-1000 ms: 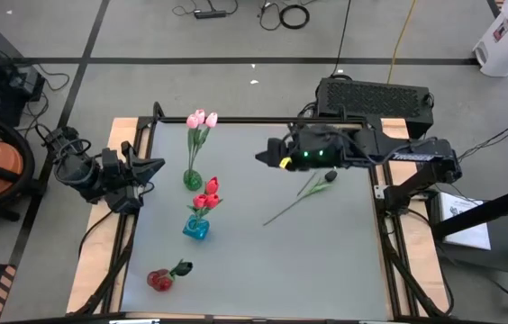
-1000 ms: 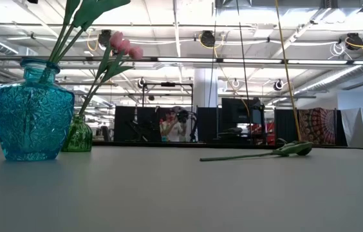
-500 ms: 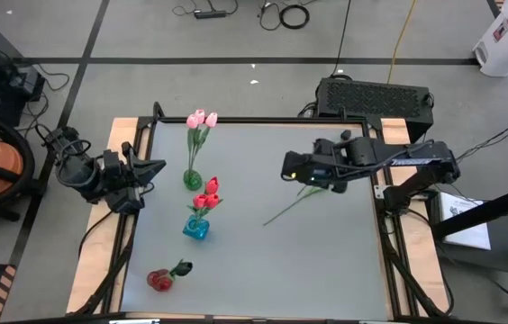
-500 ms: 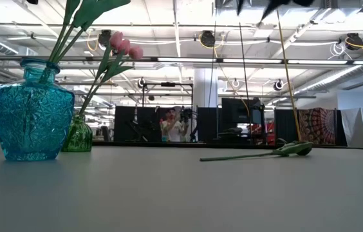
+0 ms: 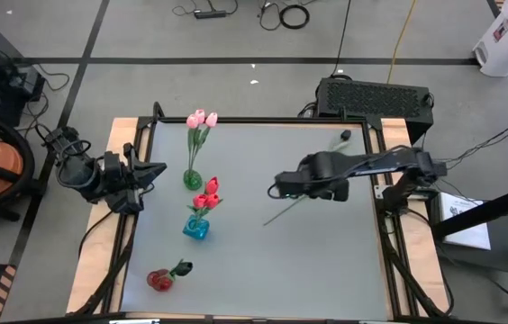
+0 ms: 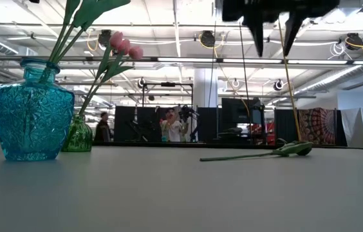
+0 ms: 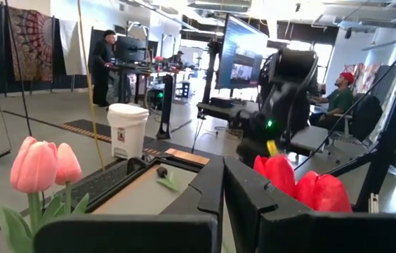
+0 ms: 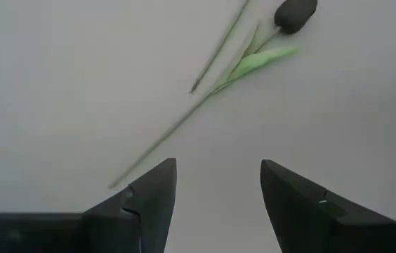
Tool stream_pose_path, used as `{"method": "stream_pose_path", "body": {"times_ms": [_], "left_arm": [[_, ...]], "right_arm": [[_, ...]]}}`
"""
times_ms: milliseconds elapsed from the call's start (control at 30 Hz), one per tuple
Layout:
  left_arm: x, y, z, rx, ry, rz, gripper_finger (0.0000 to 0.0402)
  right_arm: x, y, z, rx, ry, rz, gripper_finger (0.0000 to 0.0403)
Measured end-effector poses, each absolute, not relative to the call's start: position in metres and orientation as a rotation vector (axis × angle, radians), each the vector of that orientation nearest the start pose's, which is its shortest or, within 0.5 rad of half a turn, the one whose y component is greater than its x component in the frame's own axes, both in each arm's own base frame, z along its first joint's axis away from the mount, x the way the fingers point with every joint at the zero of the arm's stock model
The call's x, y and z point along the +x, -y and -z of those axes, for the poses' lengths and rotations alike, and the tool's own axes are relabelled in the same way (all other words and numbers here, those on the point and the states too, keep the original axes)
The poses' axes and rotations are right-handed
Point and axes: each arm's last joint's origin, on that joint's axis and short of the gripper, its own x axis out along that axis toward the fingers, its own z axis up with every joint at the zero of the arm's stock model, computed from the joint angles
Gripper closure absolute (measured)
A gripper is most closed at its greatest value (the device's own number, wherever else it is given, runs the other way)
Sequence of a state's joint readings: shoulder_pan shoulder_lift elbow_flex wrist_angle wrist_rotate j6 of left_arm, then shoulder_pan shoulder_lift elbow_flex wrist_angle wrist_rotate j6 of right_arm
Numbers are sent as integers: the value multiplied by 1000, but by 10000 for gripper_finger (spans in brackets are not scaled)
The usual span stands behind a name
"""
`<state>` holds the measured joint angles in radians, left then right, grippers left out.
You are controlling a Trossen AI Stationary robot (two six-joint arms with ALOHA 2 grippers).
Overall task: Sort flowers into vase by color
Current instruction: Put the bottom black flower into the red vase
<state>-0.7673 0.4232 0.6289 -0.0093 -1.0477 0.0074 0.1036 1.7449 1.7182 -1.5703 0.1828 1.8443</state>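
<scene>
My right pincer (image 8: 212,204) spread wide, empty, above black tulip (image 8: 205,98) stem. Risk: thin stem slips between fingers, rolls across table (image 5: 326,261).

From where I stand, no writing, brand or number can be read anywhere. The white container (image 5: 507,36) on the floor carries a label, but its print is too small to make out.

Open-plan robotics lab: monitors (image 7: 241,60), cables, workstations.
</scene>
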Motion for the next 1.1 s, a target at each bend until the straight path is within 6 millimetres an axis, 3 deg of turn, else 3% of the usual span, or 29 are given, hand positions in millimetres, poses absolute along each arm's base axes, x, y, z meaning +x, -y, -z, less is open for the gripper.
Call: {"method": "stream_pose_path", "body": {"times_ms": [333, 567, 767, 900, 1100], "left_arm": [[80, 43, -337, -148, 120, -280, 384], [80, 43, -337, -148, 120, -280, 384], [80, 43, -337, -148, 120, -280, 384], [80, 43, -337, -148, 120, -280, 384], [80, 43, -336, -145, 118, -280, 384]], "right_arm": [[341, -24, -270, 1174, -992, 1626, 204], [335, -11, -252, 1177, -976, 1751, 204], [300, 2, -257, 1252, -953, 1780, 215], [259, 5, -264, 1369, -834, 1747, 235], [203, 0, -247, 1612, -624, 1568, 255]]}}
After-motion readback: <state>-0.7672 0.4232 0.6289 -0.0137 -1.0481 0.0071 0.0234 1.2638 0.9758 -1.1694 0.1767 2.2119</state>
